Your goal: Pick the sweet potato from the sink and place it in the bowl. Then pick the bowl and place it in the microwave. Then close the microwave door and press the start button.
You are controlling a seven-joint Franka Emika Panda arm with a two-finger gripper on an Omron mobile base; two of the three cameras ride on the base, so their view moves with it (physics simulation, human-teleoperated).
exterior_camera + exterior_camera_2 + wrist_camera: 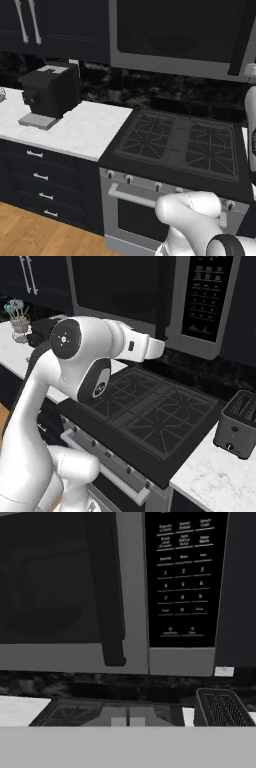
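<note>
Hand view faces the microwave [125,592] square on, above the stove [125,714]. The gripper's jaws are pinched shut on nothing, good for poking. The microwave door [55,587] looks closed, a bowl-like shape dim behind its glass. I'd aim low on the keypad [182,577], right of the handle [107,592], pressing gently.

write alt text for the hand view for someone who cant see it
A closed microwave door with a dark glass window and a dark vertical handle sits left of the black keypad panel. A bowl shows dimly through the glass. Below lie the stovetop grates and, at right, a toaster.
</note>
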